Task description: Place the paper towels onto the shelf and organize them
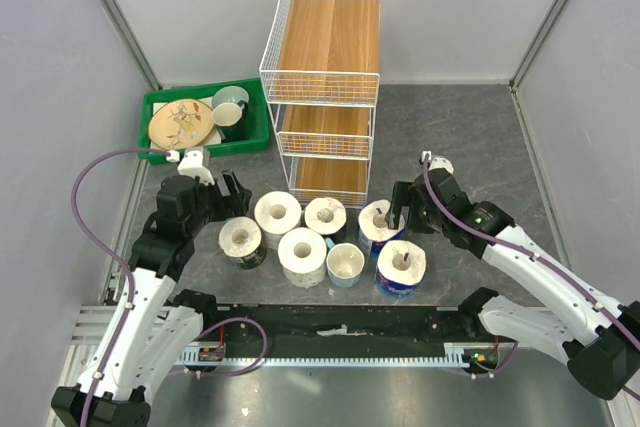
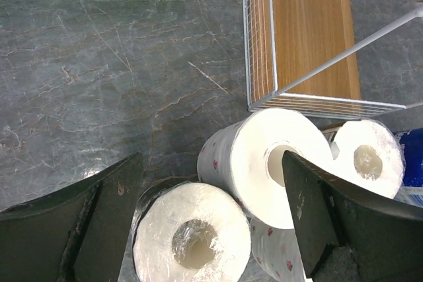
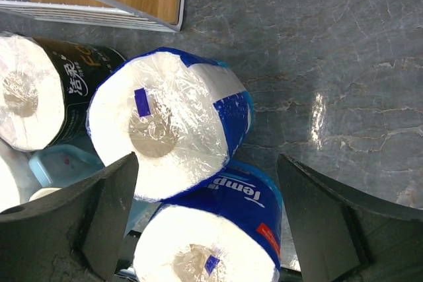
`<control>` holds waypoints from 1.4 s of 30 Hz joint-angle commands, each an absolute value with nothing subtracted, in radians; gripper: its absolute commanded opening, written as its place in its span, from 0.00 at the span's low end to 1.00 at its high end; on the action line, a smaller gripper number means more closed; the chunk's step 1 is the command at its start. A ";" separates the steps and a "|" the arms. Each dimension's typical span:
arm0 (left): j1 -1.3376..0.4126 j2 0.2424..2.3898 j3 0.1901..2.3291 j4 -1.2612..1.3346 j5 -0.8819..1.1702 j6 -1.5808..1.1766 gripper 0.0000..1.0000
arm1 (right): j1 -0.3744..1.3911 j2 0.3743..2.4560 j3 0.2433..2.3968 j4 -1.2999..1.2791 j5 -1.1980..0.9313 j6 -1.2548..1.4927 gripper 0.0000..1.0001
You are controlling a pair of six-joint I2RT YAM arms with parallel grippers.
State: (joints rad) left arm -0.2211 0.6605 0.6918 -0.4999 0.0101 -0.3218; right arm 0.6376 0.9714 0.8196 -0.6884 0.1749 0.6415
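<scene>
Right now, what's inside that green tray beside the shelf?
A round patterned plate and a pale cup sit in the green tray; whatever lies under the plate is covered.

On the shelf (image 1: 322, 75), the top board (image 1: 330, 37) hides most of the 2 lower boards (image 1: 327, 131) from overhead.

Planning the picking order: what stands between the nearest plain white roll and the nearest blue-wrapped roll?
A pale blue cup stands between them, shown in the top view.
</scene>
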 commanded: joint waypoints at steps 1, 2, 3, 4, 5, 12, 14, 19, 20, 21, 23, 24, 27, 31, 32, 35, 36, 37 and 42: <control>-0.229 0.660 0.692 -0.471 0.037 -0.281 0.93 | 0.643 0.977 0.819 -0.641 0.198 0.660 0.93; -0.230 0.660 0.690 -0.469 0.038 -0.278 0.93 | 0.643 0.983 0.819 -0.637 0.198 0.660 0.92; -0.230 0.660 0.690 -0.469 0.038 -0.279 0.93 | 0.643 0.994 0.819 -0.635 0.198 0.660 0.92; -0.230 0.660 0.692 -0.469 0.038 -0.278 0.93 | 0.644 0.997 0.819 -0.629 0.195 0.658 0.91; -0.230 0.658 0.690 -0.469 0.043 -0.278 0.93 | 0.643 1.003 0.815 -0.620 0.190 0.661 0.90; -0.232 0.660 0.690 -0.465 0.055 -0.268 0.93 | 0.643 1.069 0.807 -0.597 0.196 0.664 0.86; -0.232 0.657 0.689 -0.465 0.063 -0.267 0.93 | 0.644 1.075 0.798 -0.588 0.202 0.666 0.85; -0.232 0.646 0.686 -0.463 0.063 -0.265 0.93 | 0.644 1.097 0.784 -0.563 0.210 0.661 0.83; -0.232 0.647 0.687 -0.462 0.063 -0.264 0.93 | 0.644 1.100 0.782 -0.561 0.210 0.661 0.83; -0.233 0.646 0.687 -0.462 0.063 -0.264 0.93 | 0.644 1.104 0.781 -0.555 0.207 0.658 0.82; -0.233 0.647 0.684 -0.462 0.067 -0.262 0.93 | 0.643 1.108 0.781 -0.548 0.206 0.657 0.81; -0.233 0.647 0.684 -0.460 0.069 -0.262 0.93 | 0.644 1.108 0.779 -0.540 0.206 0.660 0.81; -0.235 0.646 0.686 -0.457 0.074 -0.262 0.93 | 0.644 1.112 0.767 -0.522 0.199 0.664 0.77; -0.238 0.646 0.684 -0.460 0.072 -0.262 0.93 | 0.644 1.123 0.753 -0.511 0.195 0.667 0.73; -0.238 0.647 0.684 -0.460 0.072 -0.262 0.93 | 0.644 1.124 0.750 -0.509 0.195 0.667 0.73; -0.239 0.646 0.684 -0.459 0.074 -0.261 0.93 | 0.646 1.127 0.745 -0.505 0.198 0.666 0.72; -0.239 0.646 0.684 -0.457 0.074 -0.261 0.93 | 0.644 1.129 0.742 -0.502 0.198 0.666 0.72; -0.239 0.646 0.683 -0.459 0.077 -0.259 0.93 | 0.646 1.129 0.741 -0.500 0.199 0.666 0.71; -0.241 0.646 0.683 -0.459 0.078 -0.261 0.93 | 0.646 1.146 0.733 -0.497 0.201 0.666 0.71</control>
State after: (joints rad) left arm -0.2337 0.6537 0.6846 -0.4923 0.0559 -0.2989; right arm 0.6422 1.1275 0.7532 -0.5102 0.1818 0.6594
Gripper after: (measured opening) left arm 0.932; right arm 0.712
